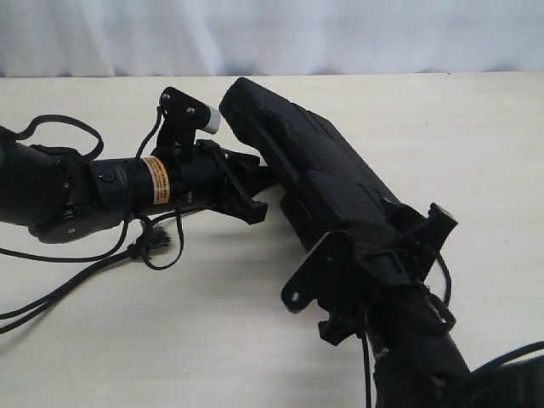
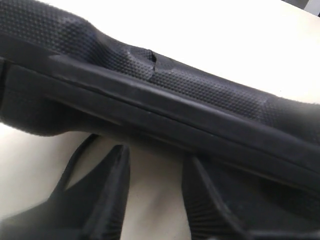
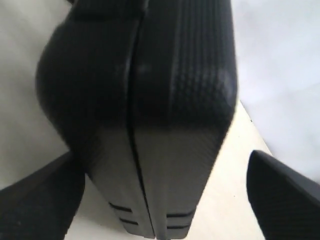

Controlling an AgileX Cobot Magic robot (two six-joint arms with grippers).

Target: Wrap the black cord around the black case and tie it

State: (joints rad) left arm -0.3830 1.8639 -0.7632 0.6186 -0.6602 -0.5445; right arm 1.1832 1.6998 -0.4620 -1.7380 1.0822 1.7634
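Case check: black case (image 1: 323,174) is up on one long edge, tilted, running diagonally across the table (image 1: 476,127) between both arms. Right gripper (image 1: 398,240) straddles its near end with jaws spread wide. The wrist view shows one finger at the case wall and the other well clear, so it's fencing the case, not clamping it.

Left gripper (image 1: 255,191) sits low against the case's side, fingers part-spread with bare table between them. Can't tell if the tips pinch anything; the case hides them.

Black cord (image 1: 155,240): frayed knot lies on the table under the left arm, short of the case, with strands trailing off toward the left edge. A thin dark line crosses the case's upper face. It might be a cord strand, but it's too small to call.

My read: the wrap is barely begun, and the step in hand is steadying the case so cord can go round. To do it well:
- Right should close on the end before left moves off, otherwise the case likely tips flat.
- Grip near the corner, not mid-face, to leave the wrap path free.
- Left then takes the cord close to the knot, holds tension while passing it round, and watches for snags on its own cables.
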